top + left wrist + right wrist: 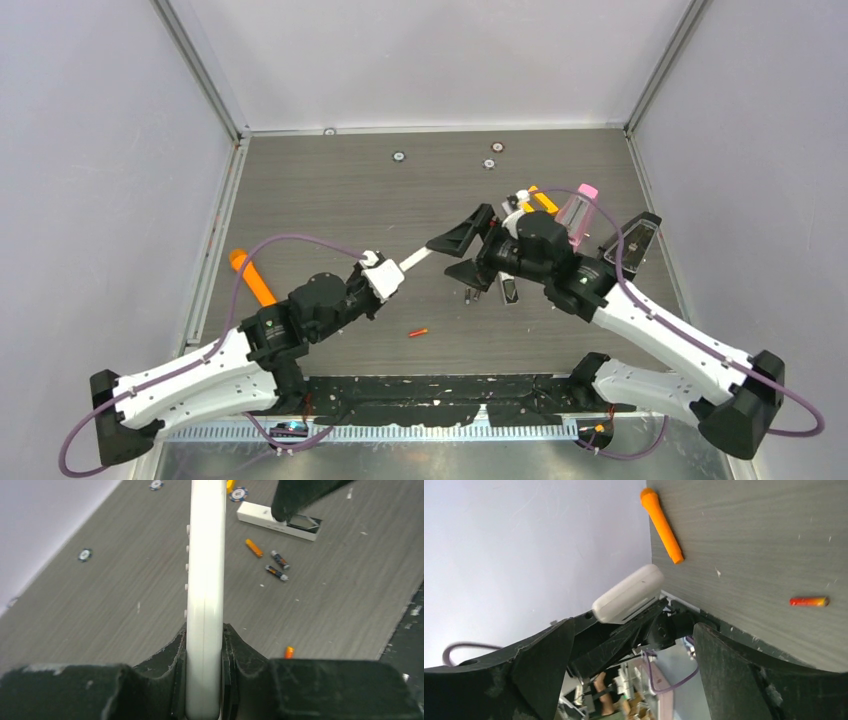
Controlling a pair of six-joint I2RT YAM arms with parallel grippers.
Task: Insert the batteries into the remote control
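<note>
My left gripper [385, 279] [205, 630] is shut on the near end of a slim white remote control [416, 260] [205, 570], held edge-on above the table and pointing at the right arm. My right gripper [441, 255] [634, 630] is open, its jaws wide. The remote's far end [629, 595] sits just off its fingertips, not between them. On the table lie the batteries: two dark ones [280, 560] [276, 573], an orange one [254, 548], and an orange-red one [418, 332] [809, 601] nearer the arms.
A second white remote [265, 517] with an open dark compartment lies past the batteries, partly under the right finger. An orange cone-ended stick [252, 277] [661, 525] lies at the left. Small discs [398, 156] [497, 148] dot the far table. A pink object [580, 205] sits behind the right arm.
</note>
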